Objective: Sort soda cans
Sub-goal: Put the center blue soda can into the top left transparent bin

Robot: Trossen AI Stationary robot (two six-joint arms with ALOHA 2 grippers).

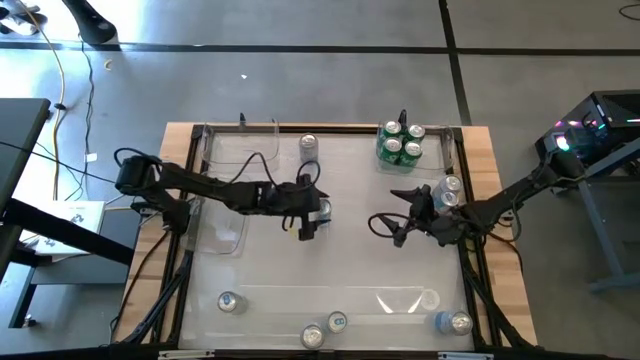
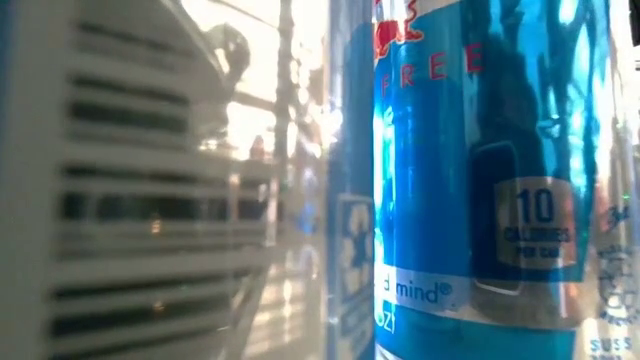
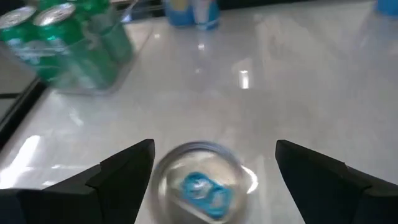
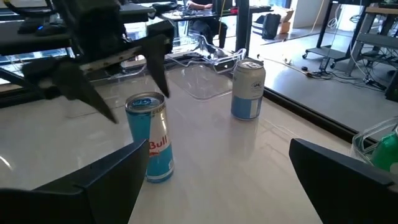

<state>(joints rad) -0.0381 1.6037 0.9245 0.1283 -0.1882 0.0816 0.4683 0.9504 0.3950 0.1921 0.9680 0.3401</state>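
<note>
Left gripper (image 1: 312, 212): fingers spread wide, one on each side of a blue can (image 1: 322, 208) near the table's middle; the fingers stand apart from the can's sides, nothing gripped. In the left wrist view the can's silver top with its blue tab (image 3: 202, 186) sits between the two dark fingers (image 3: 121, 171).
Right gripper (image 1: 392, 222): fingers wide apart, holding nothing, hanging over bare tabletop right of centre, pointing toward the left gripper.
Table (image 1: 350, 260): pale glossy top with a wooden border.
Clear trays: one on the left side (image 1: 225, 225), one along the near edge (image 1: 400, 298); both hard to trace against the top.
Green cans (image 1: 401, 143): four packed together at the far right corner, inside a clear tray.
Silver-grey can (image 1: 308, 146): upright at the far edge, beyond the left gripper; the right wrist view shows it (image 4: 248, 88) standing behind the blue can (image 4: 149, 135).
Cans by the right arm (image 1: 449, 190): a pair just beside the arm's forearm.
Near-edge cans: one at left (image 1: 229, 301), two near the middle (image 1: 325, 328), one at right (image 1: 453, 322).
Low view: right half blocked by a blue can (image 2: 480, 170) close against the lens.
</note>
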